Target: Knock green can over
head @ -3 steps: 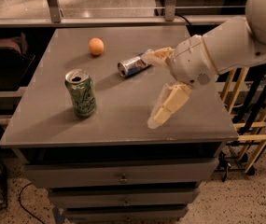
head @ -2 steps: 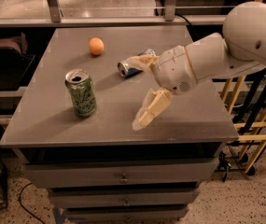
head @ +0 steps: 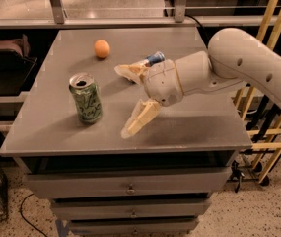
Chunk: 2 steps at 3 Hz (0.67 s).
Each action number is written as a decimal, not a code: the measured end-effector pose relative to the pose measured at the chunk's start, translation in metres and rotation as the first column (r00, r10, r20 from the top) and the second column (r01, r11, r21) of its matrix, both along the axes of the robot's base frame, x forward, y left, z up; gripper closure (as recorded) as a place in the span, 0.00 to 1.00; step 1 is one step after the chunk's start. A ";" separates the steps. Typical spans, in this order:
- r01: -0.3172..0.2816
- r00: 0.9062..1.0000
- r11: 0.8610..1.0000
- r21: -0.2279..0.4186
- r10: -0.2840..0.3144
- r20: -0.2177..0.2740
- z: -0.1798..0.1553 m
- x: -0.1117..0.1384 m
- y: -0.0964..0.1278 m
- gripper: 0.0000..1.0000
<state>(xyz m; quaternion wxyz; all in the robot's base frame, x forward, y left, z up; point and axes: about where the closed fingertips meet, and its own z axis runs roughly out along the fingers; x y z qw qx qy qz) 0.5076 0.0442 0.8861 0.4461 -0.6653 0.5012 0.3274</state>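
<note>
On the left front part of the grey table (head: 204, 117) the green can (head: 86, 98) stands upright, just beside the gripper (head: 121, 100), which hangs to its right with its two pale fingers spread wide apart and holding nothing.

A push that lands low on the can would likely slide it across the smooth matt top instead of tipping it, perhaps toward the left edge. Once tipped, its round body could roll off the table. The wrist sits close to the blue can (head: 155, 59) behind it, so a wide swing might brush that one too, or send the orange ball (head: 101, 49) rolling.

The can looks like thin, light aluminium, a slick cylinder with a silver top. The fingers are tapered, hard and plastic-looking; the arm's shell is smooth and rounded.
</note>
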 end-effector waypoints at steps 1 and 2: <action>-0.010 1.000 1.000 0.009 0.010 0.000 -0.018 0.014 0.020 0.00; -0.010 1.000 1.000 0.019 0.010 0.003 -0.033 0.032 0.036 0.00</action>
